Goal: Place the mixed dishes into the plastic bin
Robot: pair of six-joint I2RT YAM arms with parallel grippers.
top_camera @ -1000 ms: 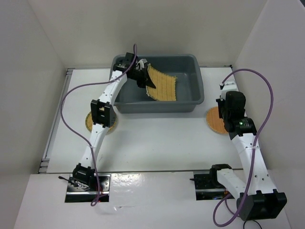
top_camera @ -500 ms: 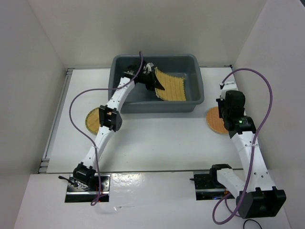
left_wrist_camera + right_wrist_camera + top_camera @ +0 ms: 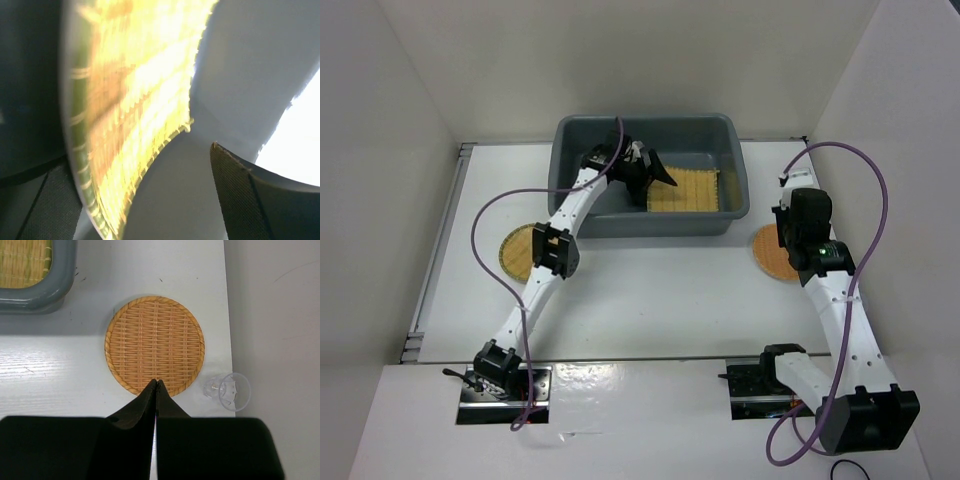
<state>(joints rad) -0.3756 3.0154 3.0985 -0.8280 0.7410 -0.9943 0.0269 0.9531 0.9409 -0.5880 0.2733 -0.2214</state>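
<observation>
Inside smooth grey bin (image 3: 650, 222), square woven mat (image 3: 685, 190)

Left half of plastic bin (image 3: 744, 205) is taken up by left arm (image 3: 556, 250) and left gripper (image 3: 655, 172); right half of floor is covered by square mat (image 3: 688, 190). Orange-brown disc (image 3: 155, 345) is hemmed by bin corner at far left and by clear cup (image 3: 228, 391) just beside near-right rim. Side wall (image 3: 905, 150) is set close behind cup. Yellow disc (image 3: 517, 250) is partly overhung by left arm.

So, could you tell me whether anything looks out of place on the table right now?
Only a small clear cup close beside the orange-brown disc; it is no woven dish. Nothing else seems askew.
</observation>
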